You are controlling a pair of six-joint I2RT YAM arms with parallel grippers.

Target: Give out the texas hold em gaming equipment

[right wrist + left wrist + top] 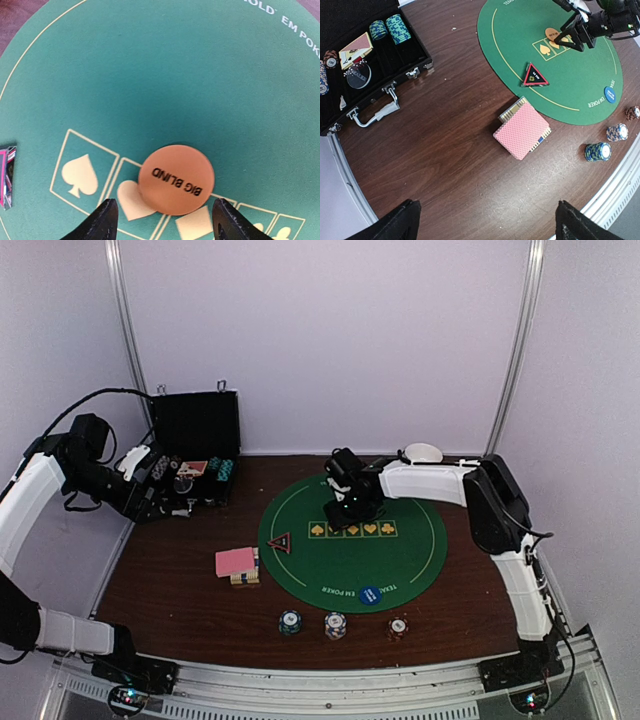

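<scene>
An orange "BIG BLIND" disc (176,179) lies flat on the green mat (200,75), over the heart and diamond boxes. My right gripper (165,222) is open just above it, one finger on each side, not touching it; the top view shows this gripper (350,508) too. My left gripper (487,225) is open and empty above bare wood. A pink-backed card deck (522,131) lies beside the mat. A black-and-red triangular marker (535,76) and a blue disc (611,93) sit on the mat. Three chip stacks (290,622), (335,625), (398,626) stand along the near edge.
An open black case (380,107) stands at the far left and holds chip stacks (387,29) and cards (356,49). A white bowl sits at the back behind the right arm. A metal rail (330,680) runs along the table's near edge.
</scene>
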